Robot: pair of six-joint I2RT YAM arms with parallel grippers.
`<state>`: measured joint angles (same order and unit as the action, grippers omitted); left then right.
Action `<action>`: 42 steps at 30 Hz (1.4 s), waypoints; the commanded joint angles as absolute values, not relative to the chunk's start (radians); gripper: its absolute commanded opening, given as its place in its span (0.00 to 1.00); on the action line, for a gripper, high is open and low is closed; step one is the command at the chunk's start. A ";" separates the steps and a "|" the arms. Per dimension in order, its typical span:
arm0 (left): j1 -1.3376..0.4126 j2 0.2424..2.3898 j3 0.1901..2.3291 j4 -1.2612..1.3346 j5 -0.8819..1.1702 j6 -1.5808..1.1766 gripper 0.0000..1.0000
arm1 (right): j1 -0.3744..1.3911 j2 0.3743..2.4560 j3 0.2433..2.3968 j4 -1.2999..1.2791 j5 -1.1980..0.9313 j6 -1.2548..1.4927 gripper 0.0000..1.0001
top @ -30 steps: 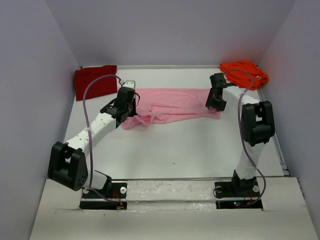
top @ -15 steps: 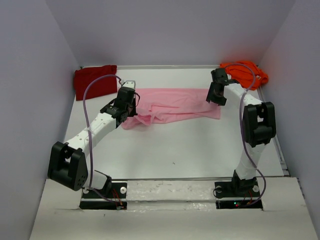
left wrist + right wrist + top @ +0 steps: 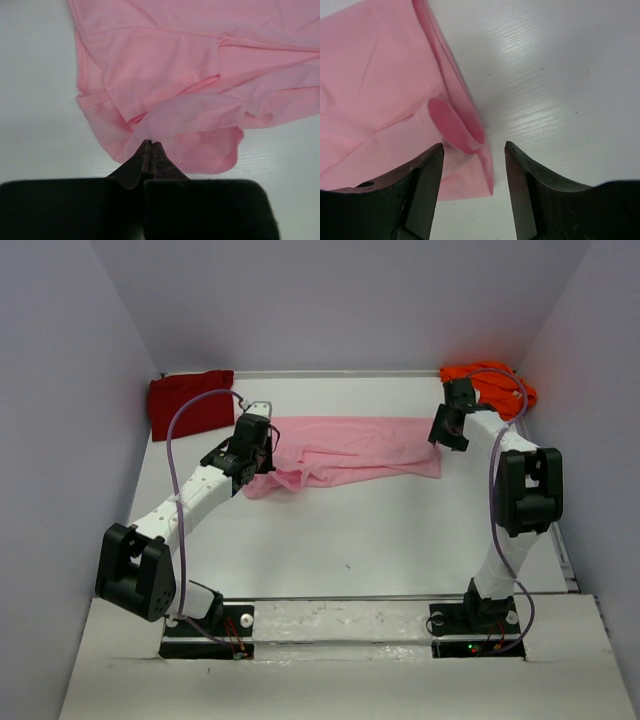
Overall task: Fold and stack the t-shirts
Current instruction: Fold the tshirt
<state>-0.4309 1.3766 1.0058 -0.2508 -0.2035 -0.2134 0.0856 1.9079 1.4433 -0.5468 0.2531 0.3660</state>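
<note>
1. The light pink t-shirt (image 3: 350, 445) is spread flat along the far half of the worktop (image 3: 380, 530), its length running from left to right. Its left end is rumpled and folded over itself.
2. The left hand (image 3: 151, 145) is clenched on the light pink t-shirt. A thin fold of cloth at the shirt's near left edge is pinched between the closed fingertips (image 3: 161, 159), and the fold is lifted slightly off the surface.
3. The right hand (image 3: 473, 146) is released, its fingers (image 3: 427, 170) set well apart. It is held over the shirt's right end, toward the right edge of the worktop. A curled hem and the shirt's near right corner are seen in the gap between the fingers. Contact with the cloth cannot be judged.
4. The dark red t-shirt (image 3: 190, 403) is laid in the far left corner of the worktop, apart from both hands.
5. The bright orange t-shirt (image 3: 495, 385) is bunched in the far right corner, just beyond the right hand.
</note>
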 commanded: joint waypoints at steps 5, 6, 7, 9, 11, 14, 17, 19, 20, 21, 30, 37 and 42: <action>-0.436 1.335 0.999 -0.225 -0.192 -0.199 0.00 | 0.066 1.893 1.457 -0.448 0.138 0.333 0.58; -0.437 1.335 0.997 -0.225 -0.192 -0.199 0.00 | 0.066 1.897 1.457 -0.443 0.126 0.334 0.57; -0.436 1.336 0.999 -0.227 -0.192 -0.199 0.00 | 0.066 1.910 1.459 -0.436 0.117 0.336 0.58; -0.437 1.333 0.999 -0.227 -0.193 -0.199 0.00 | 0.066 1.919 1.460 -0.433 0.092 0.341 0.57; -0.437 1.333 0.999 -0.227 -0.193 -0.199 0.00 | 0.066 1.930 1.463 -0.430 0.081 0.341 0.57; -0.436 1.332 0.997 -0.227 -0.196 -0.199 0.00 | 0.066 1.950 1.469 -0.422 0.078 0.344 0.57; -0.437 1.328 0.996 -0.224 -0.196 -0.199 0.00 | 0.066 1.968 1.476 -0.414 0.057 0.350 0.56; -0.436 1.330 0.996 -0.225 -0.201 -0.198 0.00 | 0.066 1.985 1.473 -0.402 0.043 0.351 0.53; -0.436 1.330 0.997 -0.227 -0.202 -0.198 0.00 | 0.066 1.991 1.471 -0.399 0.043 0.353 0.51; -0.436 1.328 0.996 -0.226 -0.201 -0.198 0.00 | 0.066 1.997 1.468 -0.393 0.032 0.353 0.49; -0.436 1.335 0.997 -0.225 -0.204 -0.196 0.00 | 0.066 1.971 1.453 -0.383 0.008 0.368 0.00; -0.437 1.322 0.999 -0.225 -0.195 -0.206 0.00 | 0.089 1.829 1.355 -0.394 0.035 0.405 0.00; -0.449 1.266 1.045 -0.279 -0.166 -0.241 0.00 | 0.126 1.655 1.220 -0.396 -0.052 0.502 0.00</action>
